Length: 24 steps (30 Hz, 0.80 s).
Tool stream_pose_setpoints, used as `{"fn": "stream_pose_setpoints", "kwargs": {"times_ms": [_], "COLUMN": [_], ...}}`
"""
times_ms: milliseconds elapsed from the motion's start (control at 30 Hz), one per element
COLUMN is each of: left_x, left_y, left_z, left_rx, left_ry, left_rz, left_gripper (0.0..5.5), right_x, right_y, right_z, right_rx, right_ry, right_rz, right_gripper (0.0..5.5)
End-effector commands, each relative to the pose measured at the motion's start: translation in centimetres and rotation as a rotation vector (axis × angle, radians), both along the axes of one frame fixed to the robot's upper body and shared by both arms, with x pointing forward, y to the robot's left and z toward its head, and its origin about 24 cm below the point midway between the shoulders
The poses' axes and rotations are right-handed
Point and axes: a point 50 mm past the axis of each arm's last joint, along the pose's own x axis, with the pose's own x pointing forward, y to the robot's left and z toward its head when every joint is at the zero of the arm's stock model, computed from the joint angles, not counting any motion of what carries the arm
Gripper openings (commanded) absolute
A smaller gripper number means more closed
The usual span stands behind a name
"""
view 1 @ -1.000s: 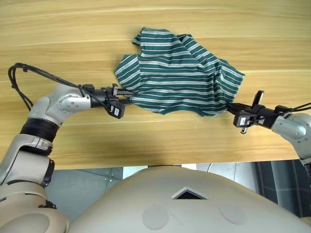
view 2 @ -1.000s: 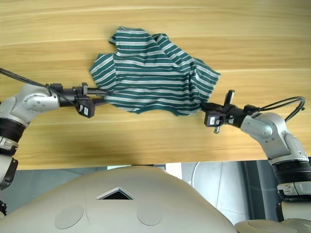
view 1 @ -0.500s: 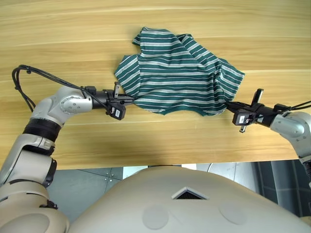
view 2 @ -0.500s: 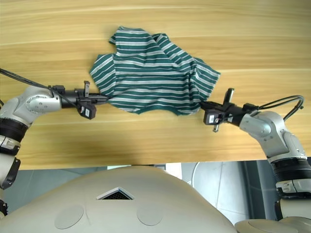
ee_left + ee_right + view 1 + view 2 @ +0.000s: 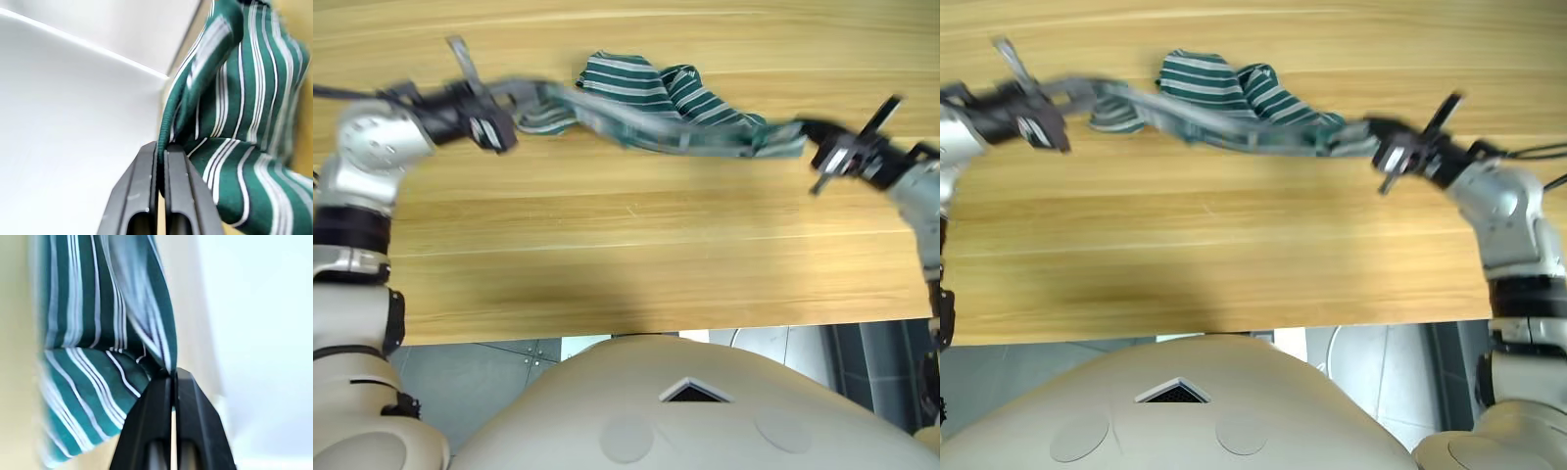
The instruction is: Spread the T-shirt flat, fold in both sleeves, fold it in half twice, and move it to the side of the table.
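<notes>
The green T-shirt (image 5: 651,98) with white stripes hangs stretched between my two grippers above the wooden table (image 5: 607,255); its far part still bunches on the tabletop. My left gripper (image 5: 514,98) is shut on the shirt's left edge (image 5: 168,127), high at the left. My right gripper (image 5: 808,132) is shut on the shirt's right edge (image 5: 166,364), raised at the right. In both wrist views the black fingers (image 5: 146,186) (image 5: 190,426) pinch the striped cloth tightly.
The table's near edge (image 5: 626,328) runs across below the arms, with grey floor beyond it. Bare wood lies in front of the shirt and on both sides.
Both grippers have lifted from the tabletop and swung up and away from me, pulling the shirt's near edge off the table and stretching it into a band between them.
</notes>
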Motion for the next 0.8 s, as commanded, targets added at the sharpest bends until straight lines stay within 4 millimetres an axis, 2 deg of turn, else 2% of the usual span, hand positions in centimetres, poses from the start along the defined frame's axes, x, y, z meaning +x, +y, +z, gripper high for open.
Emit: {"fn": "stream_pose_setpoints", "kwargs": {"times_ms": [33,100,167,300,367,467,567,633,667,733,800], "left_x": [-1.5,-3.4,-5.6,-11.4,-14.0,-17.1,-19.2,-19.9,-19.7,-17.1,-13.4], "left_y": [2.1,2.6,2.9,2.5,2.3,1.8,1.4,1.3,1.4,1.6,1.6], "left_z": [5.5,6.3,5.7,3.0,2.6,3.0,3.9,4.8,5.2,5.4,4.0], "left_rx": [-0.104,-0.095,-0.053,0.072,0.091,0.049,-0.009,-0.074,-0.105,-0.113,-0.079], "left_ry": [-0.157,-0.164,-0.112,0.052,0.074,0.067,0.047,0.045,0.044,0.029,0.063], "left_rz": [0.012,-0.03,-0.088,-0.239,-0.303,-0.426,-0.546,-0.621,-0.618,-0.489,-0.353], "left_gripper": [0.02,0.02,0.02,0.02,0.02,0.02,0.02,0.02,0.02,0.02,0.02], "right_x": [-0.6,-1.9,-3.5,-9.3,-12.1,-15.1,-16.7,-17.2,-17.1,-15.4,-13.3], "right_y": [-1.2,-1.1,-0.7,0.6,0.8,0.5,0.3,0.0,-0.2,-0.3,-0.1], "right_z": [6.3,7.8,7.9,5.3,4.6,6.5,7.9,8.8,9.0,8.5,7.5], "right_rx": [0.106,0.118,0.097,-0.006,-0.04,0.032,0.078,0.126,0.14,0.128,0.093], "right_ry": [-0.175,-0.192,-0.144,0.08,0.144,0.088,0.042,0.024,0.026,0.075,0.142], "right_rz": [0.015,0.084,0.179,0.483,0.608,0.751,0.854,0.909,0.916,0.868,0.794], "right_gripper": [0.0,0.0,0.0,0.0,0.0,0.0,0.0,0.0,0.0,0.0,0.0]}}
